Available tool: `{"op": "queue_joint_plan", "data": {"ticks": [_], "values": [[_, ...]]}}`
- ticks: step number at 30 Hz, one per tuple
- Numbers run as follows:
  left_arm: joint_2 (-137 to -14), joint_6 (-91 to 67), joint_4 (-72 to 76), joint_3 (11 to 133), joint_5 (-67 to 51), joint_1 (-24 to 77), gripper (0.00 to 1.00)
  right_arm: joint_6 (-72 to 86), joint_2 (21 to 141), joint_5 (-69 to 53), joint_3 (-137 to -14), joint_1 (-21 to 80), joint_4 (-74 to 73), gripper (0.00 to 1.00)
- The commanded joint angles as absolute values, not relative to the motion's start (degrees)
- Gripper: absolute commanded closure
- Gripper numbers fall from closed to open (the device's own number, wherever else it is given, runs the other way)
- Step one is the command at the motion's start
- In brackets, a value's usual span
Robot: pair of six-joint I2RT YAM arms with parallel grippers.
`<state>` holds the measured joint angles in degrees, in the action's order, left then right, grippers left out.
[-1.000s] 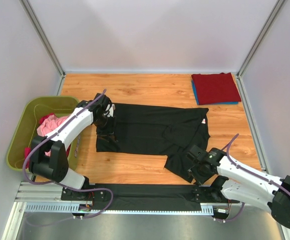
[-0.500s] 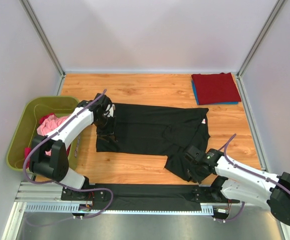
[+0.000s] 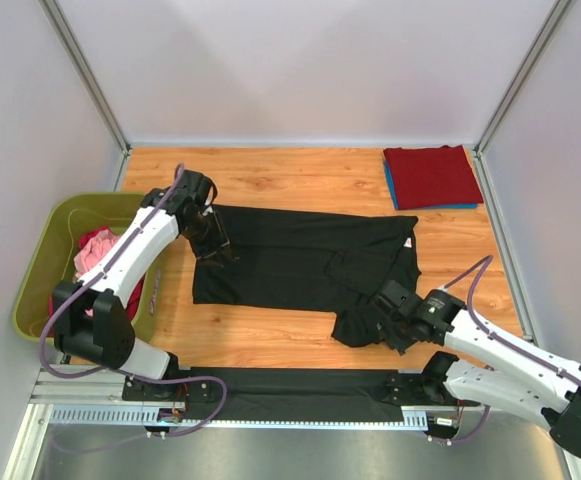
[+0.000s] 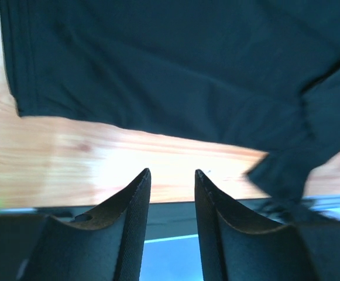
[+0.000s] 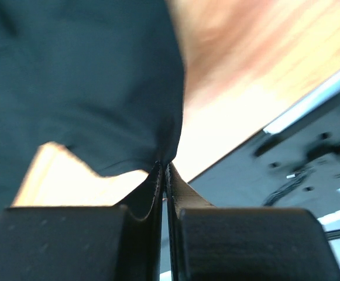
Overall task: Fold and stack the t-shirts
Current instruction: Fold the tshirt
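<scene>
Table (image 3: 300, 170): your black t-shirt (image 3: 290, 260) lies mid-table, partly folded into a long strip with one sleeve sticking out at the near right, so you're probably past its first fold. Olive bin (image 3: 45, 265) on the left holds a pink shirt (image 3: 95, 250), not yet done. A folded dark red shirt (image 3: 432, 175) sits on a blue shirt (image 3: 390, 190) in the far right corner. Right gripper (image 5: 164, 167) is pinched tight on the black shirt's near edge. Left gripper (image 4: 171, 175) hangs by its left end, jaws apart, holding nothing. Next, you'd likely fold the sleeve in over the shirt with the right alone. Wrist views are blurred, but it looks to be the sleeve in the pinch.
</scene>
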<state>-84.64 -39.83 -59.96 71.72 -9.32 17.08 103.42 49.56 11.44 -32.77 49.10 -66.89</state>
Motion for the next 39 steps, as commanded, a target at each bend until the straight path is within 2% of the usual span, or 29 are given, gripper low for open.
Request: {"op": "queue_joint_plan", "data": {"ticks": [1,5,10,14,18,19,21,23,26,28,33,39], "values": [[-80.95,-56.55,-59.06,71.28,-12.39,15.12,0.57,102.48,51.92,16.78,-37.70,49.13,-65.92,1.00],[-85.59,-65.55,-63.80,73.12,-11.25,14.59,0.58,97.48,56.41,16.70,-42.88,46.94,-65.13,1.00],[-86.31,-72.76,-60.56,70.05,-12.74,14.50,0.59,86.77,61.25,15.82,-48.51,41.14,-63.46,1.00],[-85.35,-76.63,-64.41,71.28,-4.94,14.50,0.61,79.29,65.82,12.31,-51.06,35.17,-59.95,1.00],[-84.37,-78.76,-69.59,79.69,6.39,15.81,0.64,73.23,69.95,10.03,-54.22,29.72,-58.54,1.00],[-84.55,-78.58,-73.79,82.07,12.42,16.52,0.61,70.43,71.18,8.98,-54.84,29.01,-56.62,1.00],[-84.20,-79.88,-77.42,84.46,15.63,17.40,0.58,67.95,72.77,6.68,-55.98,27.69,-55.81,1.00],[-82.45,-82.78,-79.10,81.14,14.60,17.40,0.58,65.05,75.14,5.72,-57.91,27.42,-56.16,1.00],[-77.44,-88.58,-75.69,67.38,10.03,17.32,0.57,62.24,77.17,3.18,-59.32,27.51,-56.43,1.00],[-75.06,-92.10,-73.93,64.09,8.18,17.40,0.56,60.83,77.87,2.46,-59.76,27.51,-56.34,1.00],[-76.10,-95.97,-71.89,61.43,10.71,17.23,0.54,57.40,79.89,1.50,-60.99,26.90,-55.72,1.00],[-79.89,-102.02,-73.84,61.09,13.89,17.23,0.45,55.55,80.60,-1.49,-61.61,26.89,-56.16,1.00]]}}
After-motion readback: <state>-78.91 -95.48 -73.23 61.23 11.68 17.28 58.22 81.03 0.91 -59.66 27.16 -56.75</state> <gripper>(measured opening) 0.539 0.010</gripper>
